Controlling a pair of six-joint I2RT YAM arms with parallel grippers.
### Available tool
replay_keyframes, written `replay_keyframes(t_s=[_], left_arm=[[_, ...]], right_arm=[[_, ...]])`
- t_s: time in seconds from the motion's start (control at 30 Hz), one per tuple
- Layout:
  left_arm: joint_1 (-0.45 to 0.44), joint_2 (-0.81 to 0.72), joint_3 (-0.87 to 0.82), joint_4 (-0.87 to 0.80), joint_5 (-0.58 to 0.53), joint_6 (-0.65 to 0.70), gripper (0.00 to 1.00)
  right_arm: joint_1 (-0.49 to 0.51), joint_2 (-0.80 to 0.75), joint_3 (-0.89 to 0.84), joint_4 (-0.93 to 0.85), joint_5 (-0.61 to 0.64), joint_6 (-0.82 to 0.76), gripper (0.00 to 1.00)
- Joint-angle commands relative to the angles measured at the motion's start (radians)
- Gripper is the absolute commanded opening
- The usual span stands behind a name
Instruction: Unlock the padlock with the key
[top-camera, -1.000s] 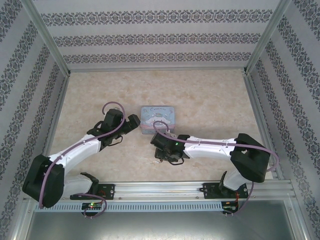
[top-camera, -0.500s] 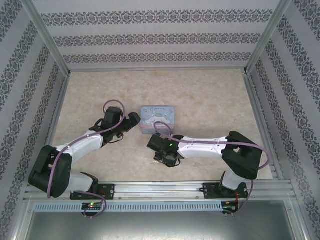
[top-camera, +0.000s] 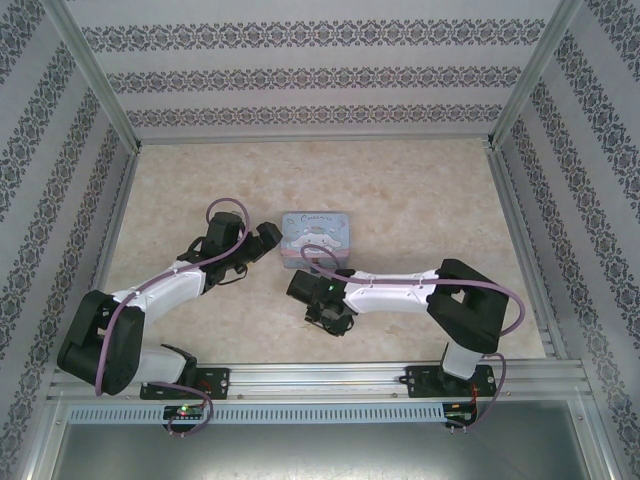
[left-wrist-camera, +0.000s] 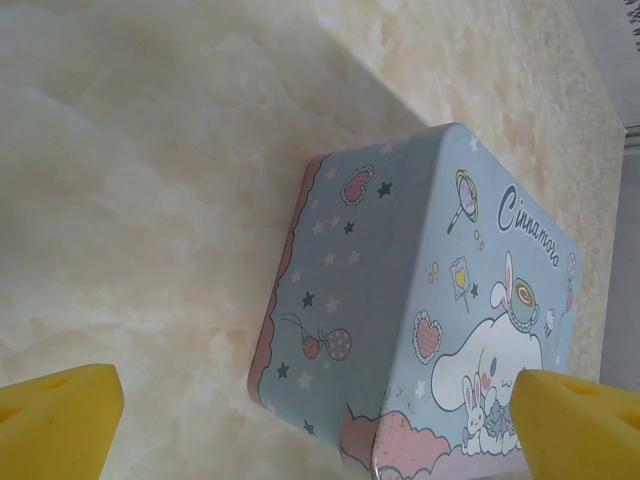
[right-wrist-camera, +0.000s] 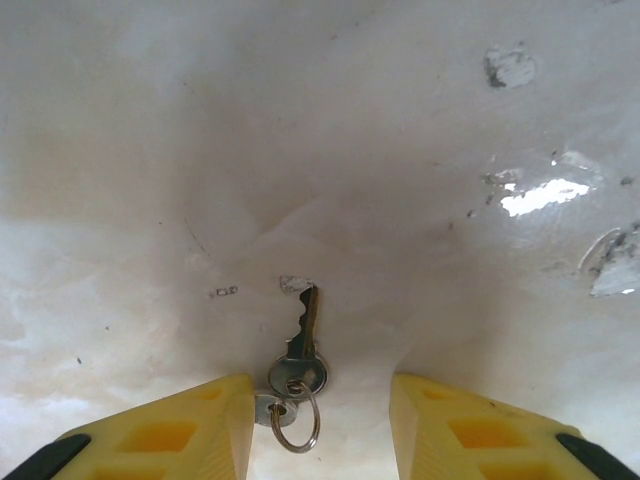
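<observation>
A small silvery key (right-wrist-camera: 303, 335) lies flat on the table with its blade pointing away from the wrist, joined by a ring (right-wrist-camera: 298, 420) to a second key. My right gripper (right-wrist-camera: 318, 392) hangs low over it, open, its yellow fingers (right-wrist-camera: 190, 420) on either side of the key's head without touching it; the second key is partly hidden under the left finger. In the top view the right gripper (top-camera: 318, 316) is in front of the tin. My left gripper (top-camera: 263, 240) stands wide open at the tin's left end. The padlock is out of view.
A light-blue cartoon tin (top-camera: 316, 234) sits mid-table, its corner between my left gripper's (left-wrist-camera: 315, 400) fingers in the left wrist view, where the tin (left-wrist-camera: 400, 290) shows its lid and side. Patterned walls and metal posts (top-camera: 100, 90) enclose the marble-look table (top-camera: 420, 190).
The right arm has slid left, bringing its gripper a little lower in front of the tin. The left arm's elbow drew in; its gripper stays at the tin.
</observation>
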Motion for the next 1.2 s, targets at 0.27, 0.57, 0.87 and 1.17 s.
replay_keyframes(t_s=[0.27,0.57,0.87,1.17], left_arm=[[0.019,0.048,-0.017,0.069,0.04,-0.012,0.99],[0.02,0.053,-0.014,0.052,0.047,-0.006,0.99],[0.023,0.03,-0.013,0.02,0.039,0.016,0.99],[0.028,0.006,0.002,0.024,0.085,0.04,0.99]], right_arm=[[-0.029,0.076,0.025,0.033,-0.033,0.005,0.31],[-0.036,0.101,0.023,0.067,-0.03,-0.02,0.15],[-0.059,0.06,-0.02,0.123,0.014,-0.151,0.0],[-0.093,-0.133,-0.12,0.165,0.089,-0.281,0.0]])
